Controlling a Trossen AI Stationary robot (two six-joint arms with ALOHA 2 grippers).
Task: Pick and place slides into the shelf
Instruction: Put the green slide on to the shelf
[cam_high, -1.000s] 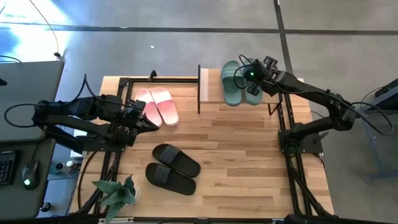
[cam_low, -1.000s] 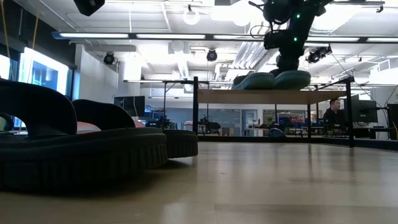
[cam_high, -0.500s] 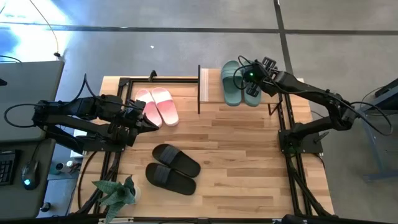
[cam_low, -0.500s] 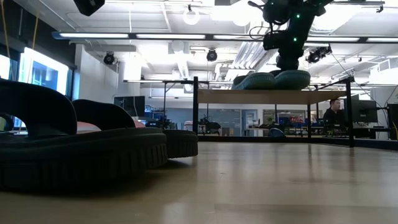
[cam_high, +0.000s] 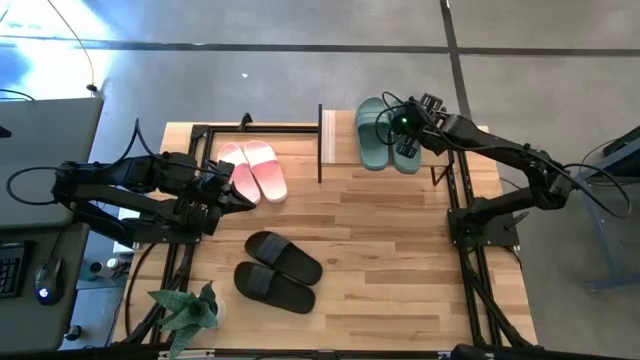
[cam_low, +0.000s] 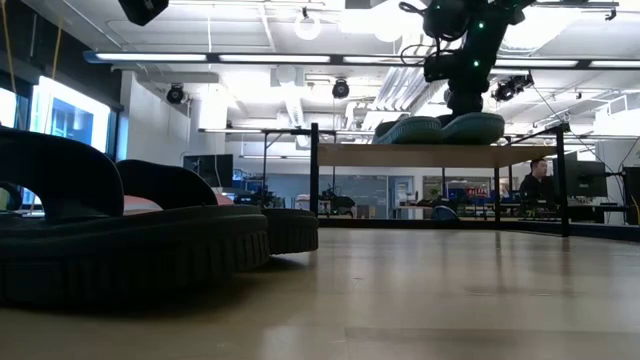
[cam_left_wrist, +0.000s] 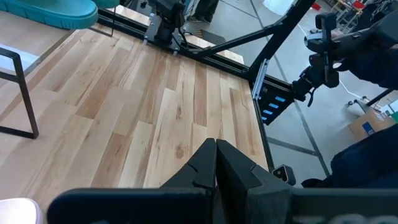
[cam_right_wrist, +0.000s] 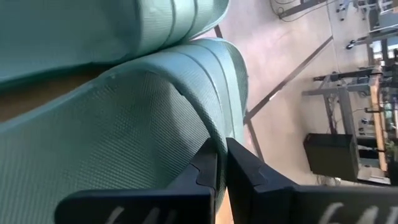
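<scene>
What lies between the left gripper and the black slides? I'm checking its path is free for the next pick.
Bare tabletop, by the high view: nothing lies between the shut left gripper, beside the pink slides, and the black slides.

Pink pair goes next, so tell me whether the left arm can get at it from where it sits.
Probably yes: the left pincer, shut, sits right beside the pink-and-white slide sandals, with only bare wooden tabletop between them.

Green slides (cam_high: 385, 135) atop shelf (cam_high: 340, 138)

Both claws (cam_left_wrist: 216, 146) (cam_right_wrist: 221, 149) closed
</scene>
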